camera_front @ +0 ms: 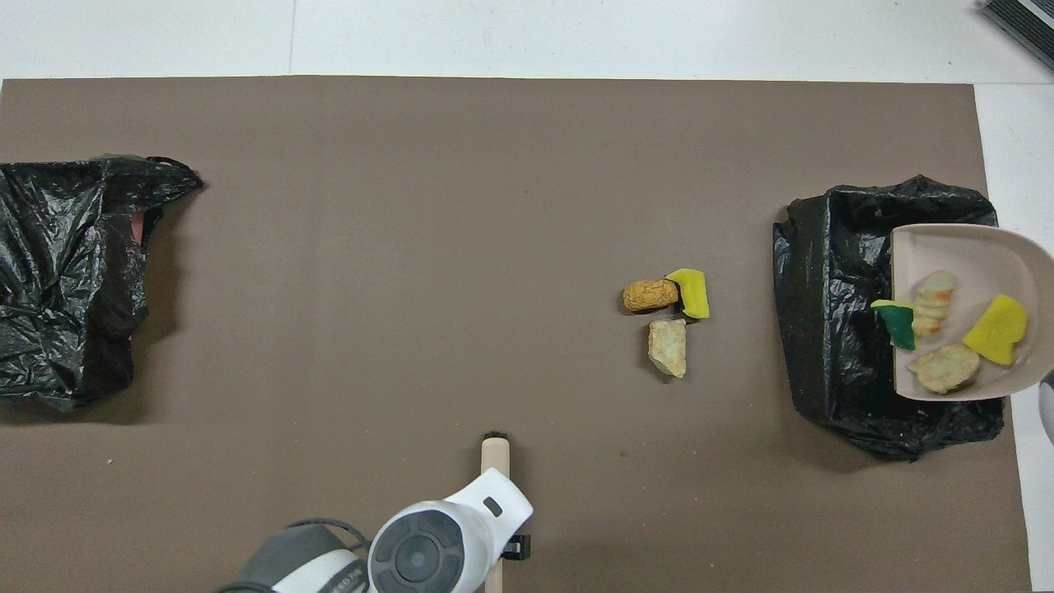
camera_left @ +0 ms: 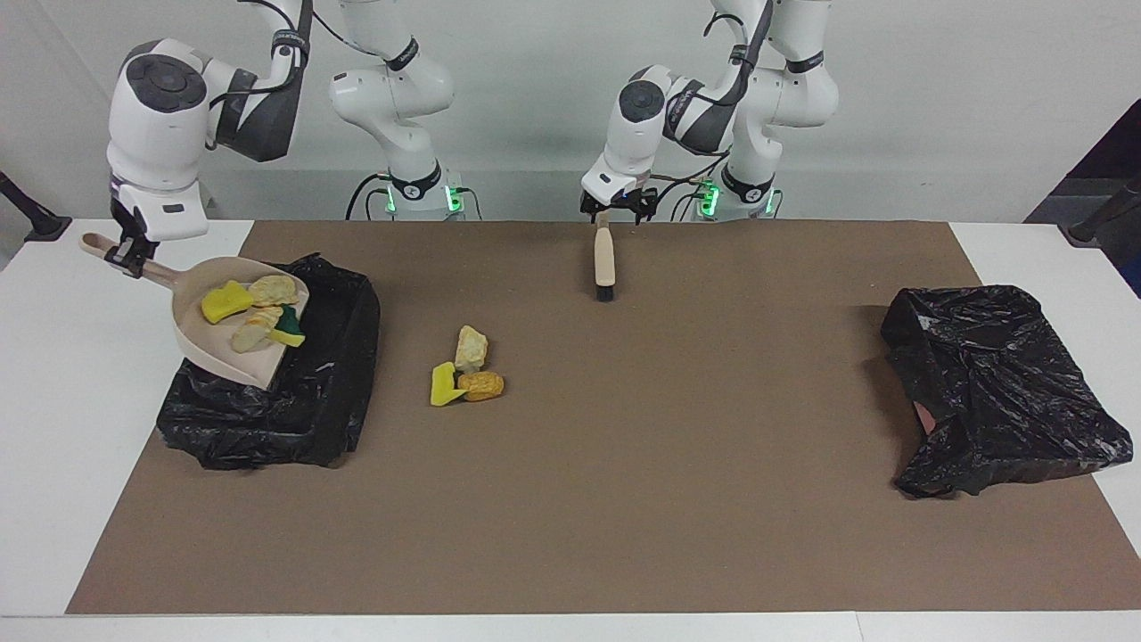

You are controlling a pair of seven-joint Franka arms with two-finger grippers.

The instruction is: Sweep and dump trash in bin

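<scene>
My right gripper point(camera_left: 125, 256) is shut on the handle of the beige dustpan point(camera_left: 203, 337), which tilts down over the black bag-lined bin point(camera_left: 299, 406). Several scraps of trash lie in the pan. A yellow wedge point(camera_left: 225, 301) sits high in it and a green-and-yellow bit point(camera_front: 899, 323) hangs at its lip over the bin point(camera_front: 827, 329). Three more scraps of trash point(camera_left: 471, 370) lie together on the brown mat beside the bin. My left gripper point(camera_left: 617, 214) stands open over the handle end of the brush point(camera_left: 604, 260), whose bristle end rests on the mat.
A second crumpled black bag point(camera_left: 998, 383) lies at the left arm's end of the mat point(camera_left: 677, 464). White table shows around the mat's edges.
</scene>
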